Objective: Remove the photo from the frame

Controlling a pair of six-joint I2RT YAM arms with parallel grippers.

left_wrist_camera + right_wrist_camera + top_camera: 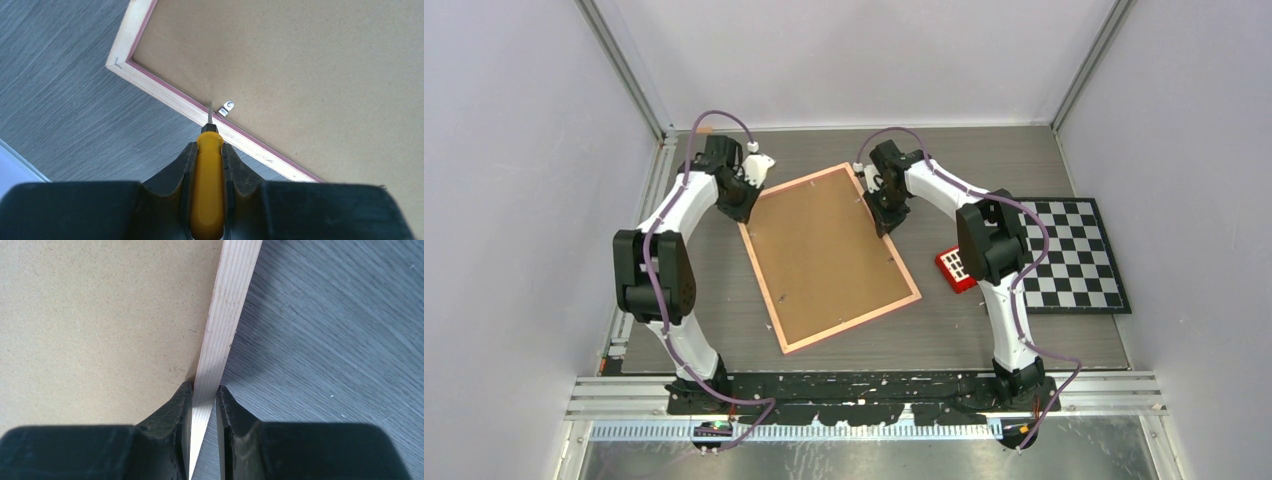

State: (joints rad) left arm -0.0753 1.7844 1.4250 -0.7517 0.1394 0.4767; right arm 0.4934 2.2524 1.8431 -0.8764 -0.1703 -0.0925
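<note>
Grey table (984, 165) under frame (829, 255), pale walls (854, 60)

Large pink-bordered frame (829, 258), flat and face down, brown fibreboard back upward, its long sides on a diagonal.

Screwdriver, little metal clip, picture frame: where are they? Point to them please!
screwdriver (208, 185), left wrist view, on its yellow handle.
metal clip (226, 108), left wrist view, on the clip's middle.
frame (824, 255), top view, on its brown back panel.

No legible text or labels anywhere
</note>
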